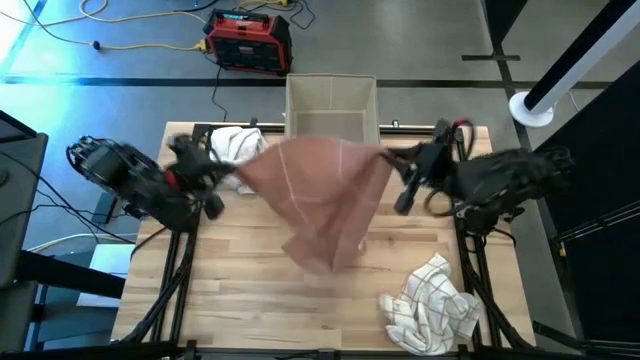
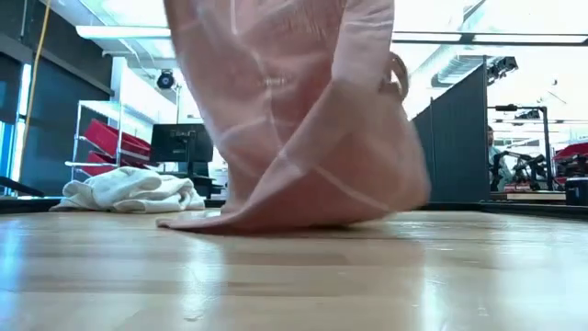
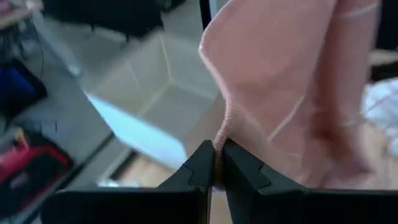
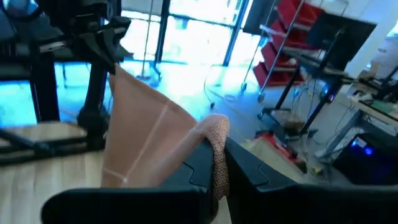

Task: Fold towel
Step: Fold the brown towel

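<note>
A corner of the pink towel [image 1: 325,200] is being pinched tight by the left gripper [image 1: 238,168], and the opposite corner is being clamped by the right gripper [image 1: 392,160]. So it's being held up over the table [image 1: 240,300], its bottom edge resting on the wood.

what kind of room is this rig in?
Likely a robotics lab or workshop: concrete floor with a red power unit and yellow cable, red shelving, a monitor behind the wooden table.
</note>
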Motion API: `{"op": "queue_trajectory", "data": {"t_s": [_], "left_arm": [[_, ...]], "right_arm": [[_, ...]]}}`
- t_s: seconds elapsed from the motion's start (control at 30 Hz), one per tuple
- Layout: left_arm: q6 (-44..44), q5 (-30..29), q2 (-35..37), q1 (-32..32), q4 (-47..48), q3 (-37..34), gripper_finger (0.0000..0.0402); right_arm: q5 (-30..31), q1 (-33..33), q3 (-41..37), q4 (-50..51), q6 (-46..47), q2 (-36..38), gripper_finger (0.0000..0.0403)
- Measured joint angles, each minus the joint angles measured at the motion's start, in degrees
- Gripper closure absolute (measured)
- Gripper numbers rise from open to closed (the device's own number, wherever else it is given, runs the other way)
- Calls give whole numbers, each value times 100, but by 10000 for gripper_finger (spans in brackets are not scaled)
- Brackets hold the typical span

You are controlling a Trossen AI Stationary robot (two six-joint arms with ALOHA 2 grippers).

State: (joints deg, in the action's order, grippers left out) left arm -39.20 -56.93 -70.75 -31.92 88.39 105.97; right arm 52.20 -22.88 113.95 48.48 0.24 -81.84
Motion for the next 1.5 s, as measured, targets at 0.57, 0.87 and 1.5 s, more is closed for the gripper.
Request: {"op": "queue_trajectory", "data": {"t_s": [0.57, 0.87, 1.5], "left_arm": [[2984, -136, -4, 0, -1289, 2517, 387], [2860, 1931, -220, -489, -2574, 2606, 387], [5202, -598, -722, -3463, -5764, 2607, 387]], "right_arm": [[-1127, 389, 1165, 408, 627, -2, 393], [-3505, -97, 1161, -264, 1752, -115, 393], [-3313, -2211, 1156, -2715, -25, -367, 393]]}}
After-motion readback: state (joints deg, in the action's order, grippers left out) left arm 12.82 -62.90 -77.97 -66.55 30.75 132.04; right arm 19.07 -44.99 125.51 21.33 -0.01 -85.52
